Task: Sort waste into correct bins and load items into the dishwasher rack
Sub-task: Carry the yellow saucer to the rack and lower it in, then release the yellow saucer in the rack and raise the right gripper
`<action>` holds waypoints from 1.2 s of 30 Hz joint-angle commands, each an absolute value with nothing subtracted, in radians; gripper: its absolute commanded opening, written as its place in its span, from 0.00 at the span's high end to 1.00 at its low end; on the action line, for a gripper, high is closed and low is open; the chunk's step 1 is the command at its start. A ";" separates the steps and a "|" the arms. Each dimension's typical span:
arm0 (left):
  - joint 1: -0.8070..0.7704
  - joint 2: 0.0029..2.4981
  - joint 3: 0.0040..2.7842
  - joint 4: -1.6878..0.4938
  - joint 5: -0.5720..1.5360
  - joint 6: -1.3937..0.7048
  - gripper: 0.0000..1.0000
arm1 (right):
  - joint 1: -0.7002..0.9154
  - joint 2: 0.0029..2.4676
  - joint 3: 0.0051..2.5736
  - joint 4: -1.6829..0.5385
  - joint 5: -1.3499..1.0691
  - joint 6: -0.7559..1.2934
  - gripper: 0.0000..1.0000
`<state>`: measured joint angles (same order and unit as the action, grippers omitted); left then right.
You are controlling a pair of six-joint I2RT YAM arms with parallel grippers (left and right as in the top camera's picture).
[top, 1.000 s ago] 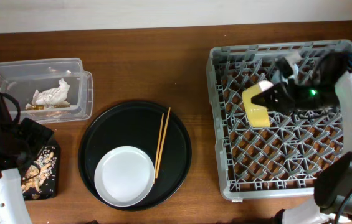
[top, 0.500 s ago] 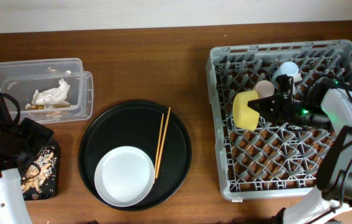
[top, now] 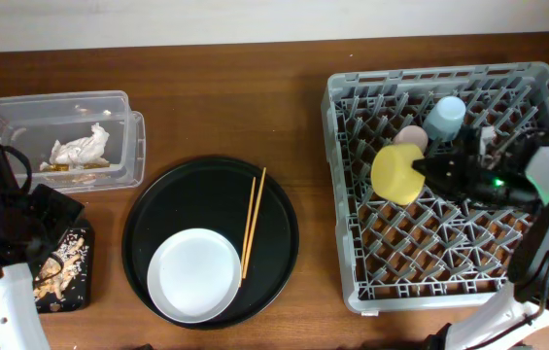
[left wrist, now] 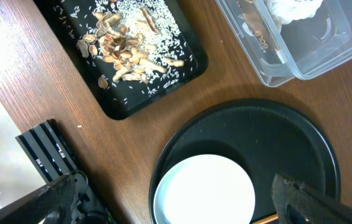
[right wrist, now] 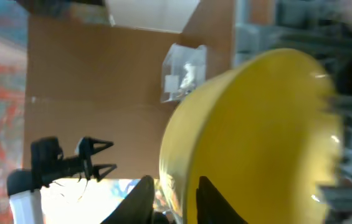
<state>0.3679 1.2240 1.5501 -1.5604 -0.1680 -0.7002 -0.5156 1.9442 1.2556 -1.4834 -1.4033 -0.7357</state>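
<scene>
1. Waste (top: pixel 78 149) lies sorted: crumpled white paper (left wrist: pixel 294 9) in the clear plastic box (top: pixel 21 112), crumbly beige scraps (left wrist: pixel 126 43) on the flat black tray (left wrist: pixel 195 67); the left gripper (left wrist: pixel 179 183) gapes wide, empty.
2. Smooth white plate (top: pixel 194 275) and slim wooden chopsticks (top: pixel 252 222) lie on the round serving tray (top: pixel 187 194).
3. Right gripper (top: pixel 428 167), letting go of the glossy yellow bowl (top: pixel 395 175) over the grey pegged rack (top: pixel 352 282), should leave it on edge between pegs, clear of the pink cup (top: pixel 411 137), as it backs away.

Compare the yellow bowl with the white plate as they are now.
The yellow bowl is tipped on edge in the dishwasher rack; the white plate lies flat on the round black tray. The right gripper is letting go of the bowl; nothing holds the plate. The bowl looks smaller than the plate. Both are round.
</scene>
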 commanded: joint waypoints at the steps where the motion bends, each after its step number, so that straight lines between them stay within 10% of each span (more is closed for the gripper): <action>1: 0.374 1.225 1.554 -1.562 -0.172 -0.695 0.01 | -0.594 1.934 1.267 -1.507 -1.337 -0.743 0.66; 14: 0.374 1.225 1.554 -1.562 -0.172 -0.695 0.01 | -0.756 1.753 1.426 -1.658 -1.198 -0.723 0.56; 20: 0.374 1.225 1.554 -1.562 -0.172 -0.695 0.01 | -0.702 1.614 1.426 -1.515 -1.076 -0.505 0.91; 25: 0.374 1.225 1.554 -1.562 -0.172 -0.695 0.01 | -0.513 1.452 1.426 -1.177 -0.385 0.117 0.93; 36: 0.374 1.225 1.554 -1.562 -0.172 -0.695 0.01 | -0.022 1.538 1.412 -1.137 -0.099 0.276 0.93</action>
